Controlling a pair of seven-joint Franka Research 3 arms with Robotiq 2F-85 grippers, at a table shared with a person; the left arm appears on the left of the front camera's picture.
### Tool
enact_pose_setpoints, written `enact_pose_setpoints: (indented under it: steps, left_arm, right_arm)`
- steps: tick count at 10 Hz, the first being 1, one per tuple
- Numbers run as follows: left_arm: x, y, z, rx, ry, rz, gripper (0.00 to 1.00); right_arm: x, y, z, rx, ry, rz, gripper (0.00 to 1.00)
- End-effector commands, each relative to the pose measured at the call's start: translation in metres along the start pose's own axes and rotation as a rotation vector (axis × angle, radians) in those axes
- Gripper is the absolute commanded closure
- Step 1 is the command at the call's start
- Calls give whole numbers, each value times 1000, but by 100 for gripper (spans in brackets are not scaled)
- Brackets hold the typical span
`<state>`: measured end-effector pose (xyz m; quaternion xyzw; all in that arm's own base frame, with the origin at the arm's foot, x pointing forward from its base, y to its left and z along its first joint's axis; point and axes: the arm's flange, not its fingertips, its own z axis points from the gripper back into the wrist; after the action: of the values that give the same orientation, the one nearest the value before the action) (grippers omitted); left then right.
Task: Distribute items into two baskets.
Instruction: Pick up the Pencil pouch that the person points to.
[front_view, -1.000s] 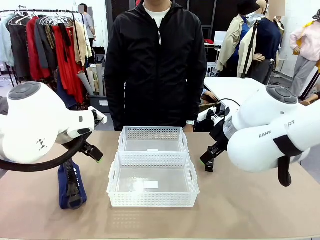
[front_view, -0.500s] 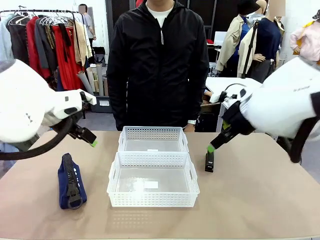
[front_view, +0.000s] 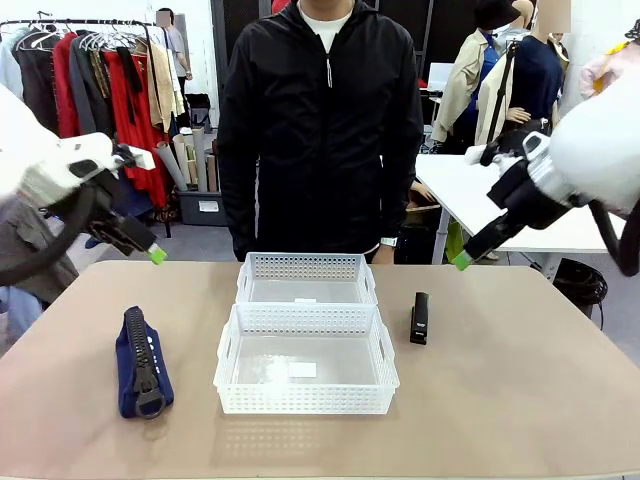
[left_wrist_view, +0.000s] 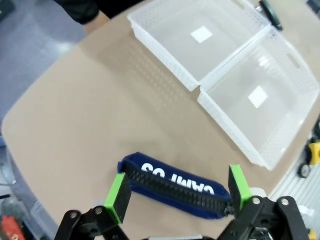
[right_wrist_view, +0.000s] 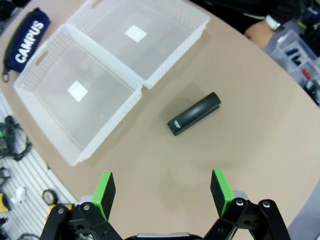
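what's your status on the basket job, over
Left gripper and right gripper open, holding nothing, above the table. Pouch left, stapler right of near basket and far basket, neither sorted yet. Nothing in the way.

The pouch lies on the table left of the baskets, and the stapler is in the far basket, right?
Not quite: the stapler lies on the table right of the baskets, outside both, as the front view shows. The pouch is left of them.

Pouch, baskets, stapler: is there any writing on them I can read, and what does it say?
"CAMPUS": white letters on the navy pouch.
White stickers inside the two baskets: no print can be made out.
Stapler: no readable marking.
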<state>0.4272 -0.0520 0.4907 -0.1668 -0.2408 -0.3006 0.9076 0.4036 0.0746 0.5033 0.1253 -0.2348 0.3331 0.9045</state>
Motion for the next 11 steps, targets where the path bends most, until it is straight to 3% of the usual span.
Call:
enact_pose_setpoints:
  steps: [1,6,11]
  left_arm:
    - [-2,17,27,-39,-29,6,0]
    - [-55,26,95,-68,-163,20,0]
    - [-77,31,114,-39,-243,75,0]
  right_arm:
    - [-4,-12,29,106,-25,39,0]
    - [-46,-37,95,230,-123,24,0]
    - [-98,-72,131,241,-246,-35,0]
